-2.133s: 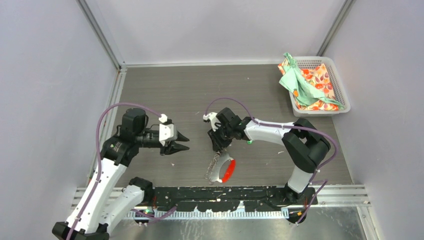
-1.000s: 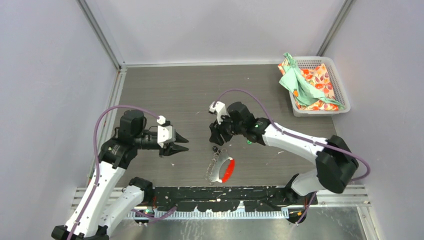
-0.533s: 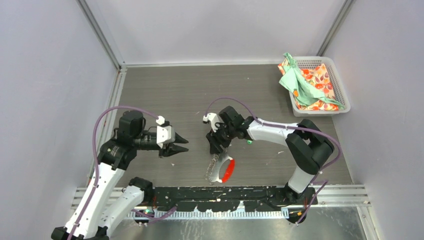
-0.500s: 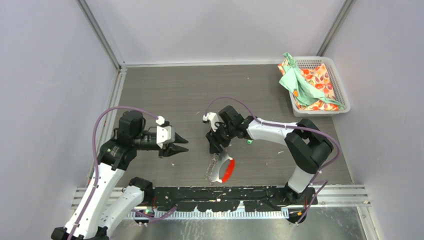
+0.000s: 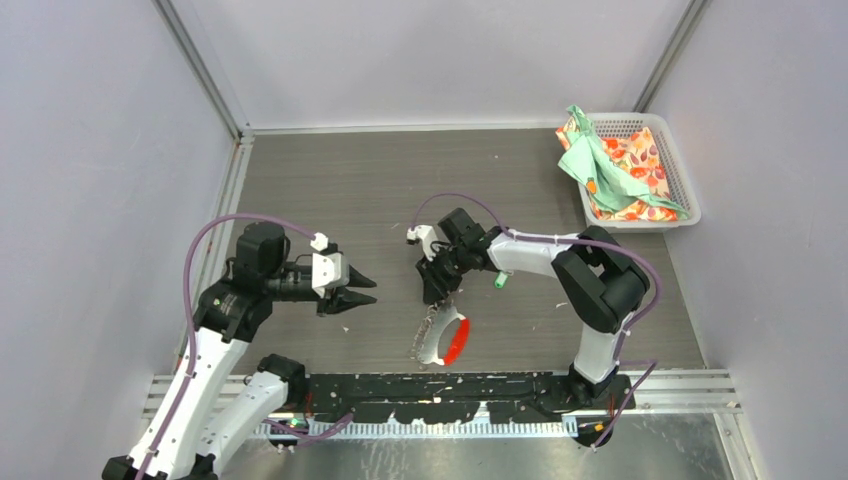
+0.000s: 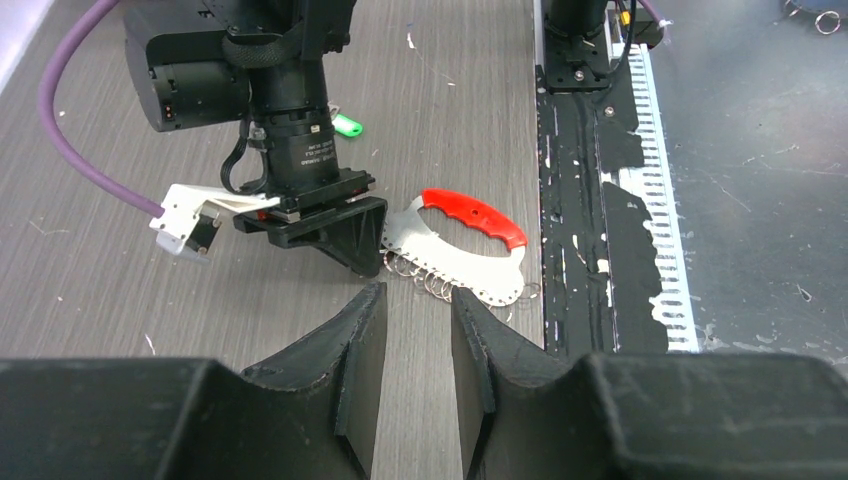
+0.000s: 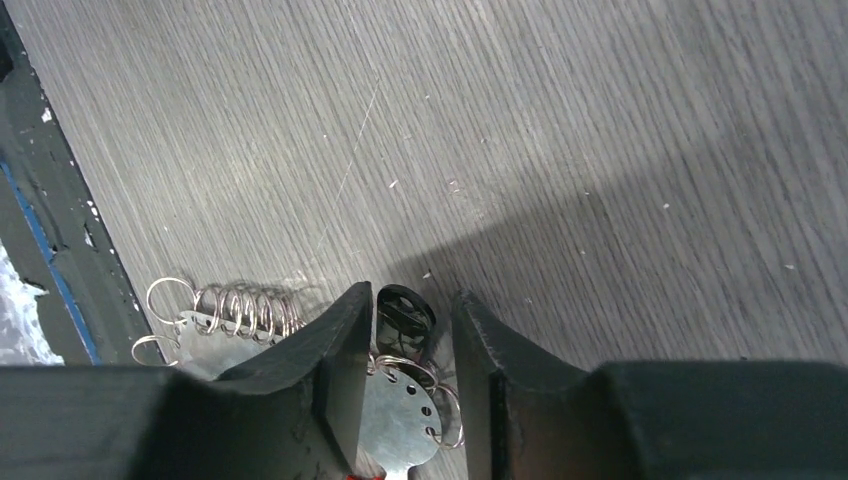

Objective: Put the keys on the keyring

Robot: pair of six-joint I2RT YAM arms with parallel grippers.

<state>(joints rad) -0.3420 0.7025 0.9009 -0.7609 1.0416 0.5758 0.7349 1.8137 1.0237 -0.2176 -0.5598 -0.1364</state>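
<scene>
Right pincer (image 7: 410, 300): lowered to the surface (image 5: 350, 180) at the far end of the keyring (image 6: 455, 250), tips pointing down. Its jaws stand partly apart. The black-tagged key (image 7: 403, 312) lies between the two fingertips, close against one finger, with a gap showing between it and the other. The jaws straddle this key and have not closed on it. It touches or overlaps the small rings at that end of the keyring; I cannot tell whether it is threaded on.

Keyring: flat on the surface, a pale perforated plate with a row of small wire rings along one edge and a red tab (image 6: 472, 212) along the other. The red tab lies on the side away from the left pincer (image 6: 415, 293).

Green-tagged key (image 6: 346, 125): on the surface, beyond the keyring and clear of it, beside the right arm's wrist. No finger touches it.

Left pincer: held above the surface to the left of the keyring, well apart from it and pointing toward it. Its jaws are narrowly parted with nothing between them.
</scene>
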